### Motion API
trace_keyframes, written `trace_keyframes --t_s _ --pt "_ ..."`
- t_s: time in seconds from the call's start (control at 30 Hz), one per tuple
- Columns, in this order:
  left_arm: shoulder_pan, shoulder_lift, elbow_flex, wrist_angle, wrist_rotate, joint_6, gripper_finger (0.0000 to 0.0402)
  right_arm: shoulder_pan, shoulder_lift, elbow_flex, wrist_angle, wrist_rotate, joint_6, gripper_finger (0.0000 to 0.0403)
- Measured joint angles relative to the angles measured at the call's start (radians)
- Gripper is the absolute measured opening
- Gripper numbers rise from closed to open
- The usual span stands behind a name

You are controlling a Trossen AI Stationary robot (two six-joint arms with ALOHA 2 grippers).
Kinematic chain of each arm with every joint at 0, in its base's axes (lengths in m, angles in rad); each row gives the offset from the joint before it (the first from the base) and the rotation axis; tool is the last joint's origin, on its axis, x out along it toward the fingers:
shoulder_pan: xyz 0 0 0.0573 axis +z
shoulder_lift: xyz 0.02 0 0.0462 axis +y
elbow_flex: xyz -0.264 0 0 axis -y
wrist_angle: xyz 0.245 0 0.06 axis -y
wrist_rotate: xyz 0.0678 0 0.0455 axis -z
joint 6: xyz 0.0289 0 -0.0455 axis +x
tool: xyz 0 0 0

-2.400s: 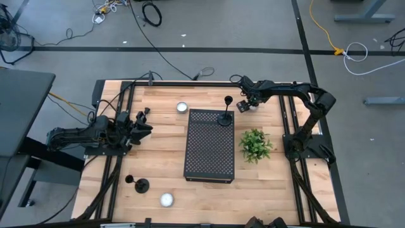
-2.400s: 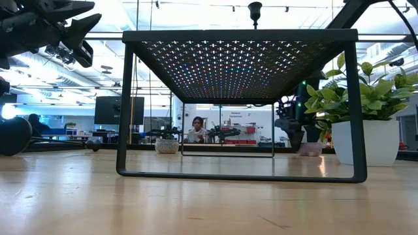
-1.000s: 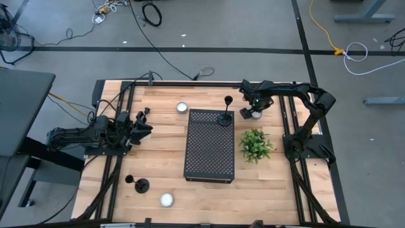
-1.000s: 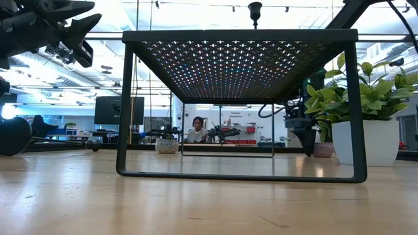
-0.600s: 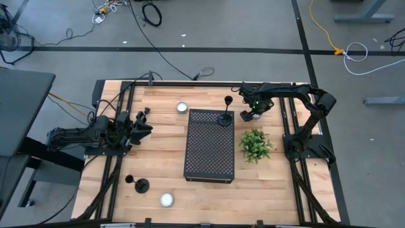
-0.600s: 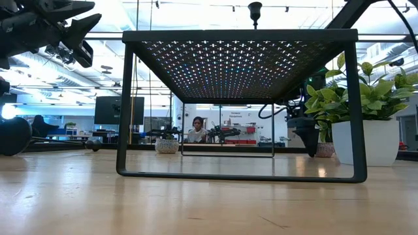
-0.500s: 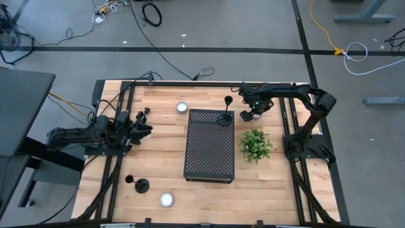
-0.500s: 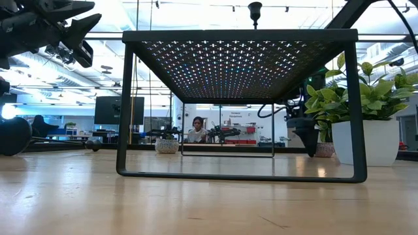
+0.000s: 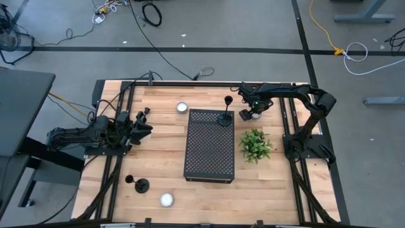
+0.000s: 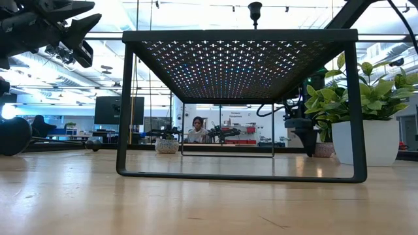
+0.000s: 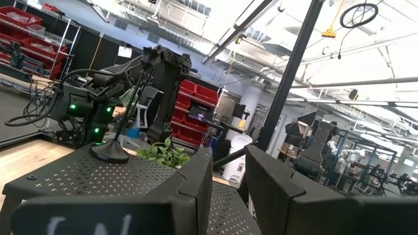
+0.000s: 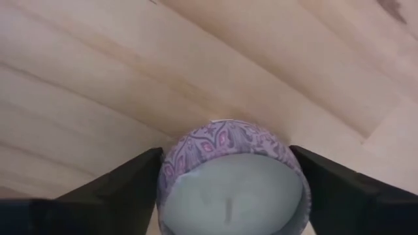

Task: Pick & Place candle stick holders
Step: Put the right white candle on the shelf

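Observation:
One black candle stick holder (image 9: 224, 117) stands by its round base on the far right corner of the black perforated stand (image 9: 209, 145). It also shows in the left wrist view (image 11: 111, 151), and its cup top shows in the low view (image 10: 255, 9). A second holder (image 9: 140, 185) stands on the table at the near left. A third lies on the table by my left gripper. My right gripper (image 9: 252, 112) points down beside the stand's far right corner and is shut on a small purple-patterned candle cup (image 12: 228, 156). My left gripper (image 9: 146, 121) hovers open and empty at the table's left (image 11: 228, 189). My right gripper pinches the candle cup between its two fingers (image 12: 124, 189), one on each opposite side of the round wall (image 12: 166, 171). The fingers come from above, pointing down. The cup is upright, its wax top up, and in the low view (image 10: 321, 150) it sits at table level.
A green plant in a white pot (image 9: 255, 144) stands just near of the right gripper, right of the stand. Two more small candles sit on the table, one left of the stand's far corner (image 9: 182, 107) and one at the near left (image 9: 166, 200). A person shows far behind the table (image 10: 196, 125).
Over about two seconds my right gripper has gone with the candle cup a little toward the table's right and near edges, closer to the plant. In the last second it has stayed almost still.

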Motion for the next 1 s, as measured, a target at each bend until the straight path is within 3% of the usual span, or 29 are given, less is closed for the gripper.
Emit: trace_keyframes --t_s 0.13,0.57,1.0 --pt "0.000 0.000 0.000 0.000 0.000 -0.001 0.0094 0.000 0.000 0.000 -0.001 0.001 -0.007 0.0285" --pt "0.000 0.000 0.000 0.000 0.000 0.000 0.0094 0.000 -0.005 -0.001 -0.017 0.005 0.011 0.0285" --pt "0.000 0.000 0.000 0.000 0.000 0.001 0.0094 0.027 -0.187 0.035 -0.192 0.005 0.034 0.0275"
